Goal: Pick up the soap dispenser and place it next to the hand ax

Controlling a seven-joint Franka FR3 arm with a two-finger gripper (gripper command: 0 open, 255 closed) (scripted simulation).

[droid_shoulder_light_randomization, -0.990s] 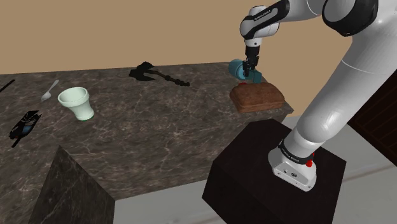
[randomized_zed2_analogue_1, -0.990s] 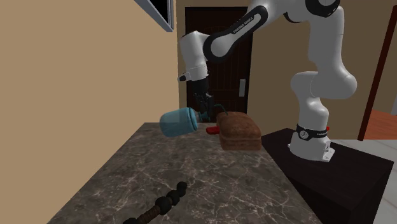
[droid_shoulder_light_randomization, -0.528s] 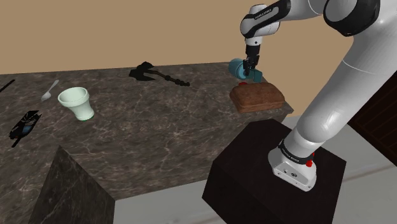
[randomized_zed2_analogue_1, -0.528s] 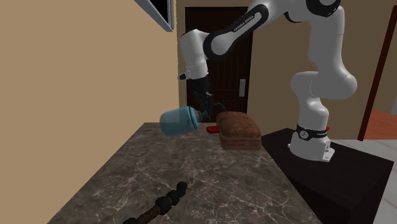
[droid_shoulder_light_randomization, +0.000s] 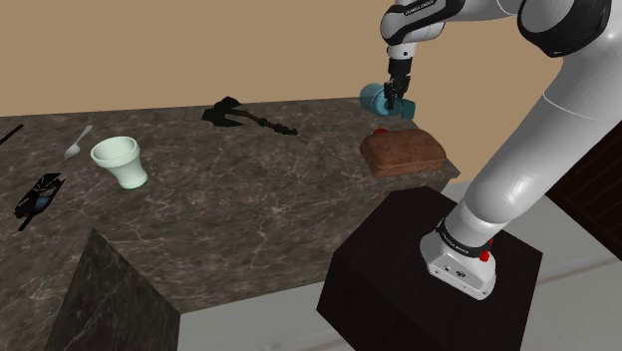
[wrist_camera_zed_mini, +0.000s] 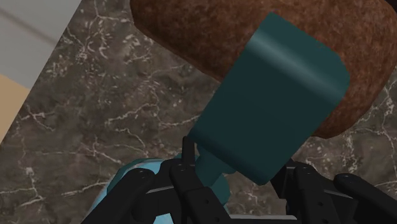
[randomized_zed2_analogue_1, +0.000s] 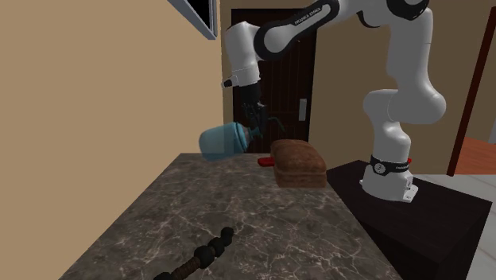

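Second exterior view: blue soap dispenser [randomized_zed2_analogue_1: 222, 141]

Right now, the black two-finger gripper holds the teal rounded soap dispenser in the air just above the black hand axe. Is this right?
Not quite. The gripper does hold the teal soap dispenser in the air, but above the counter beside the brown loaf-shaped block; the black hand axe lies far toward the shoulder view's left, as that view shows.

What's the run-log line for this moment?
claw: shut on soap dispenser | soap dispenser: airborne, tilted, above counter | hand ax: on counter, apart
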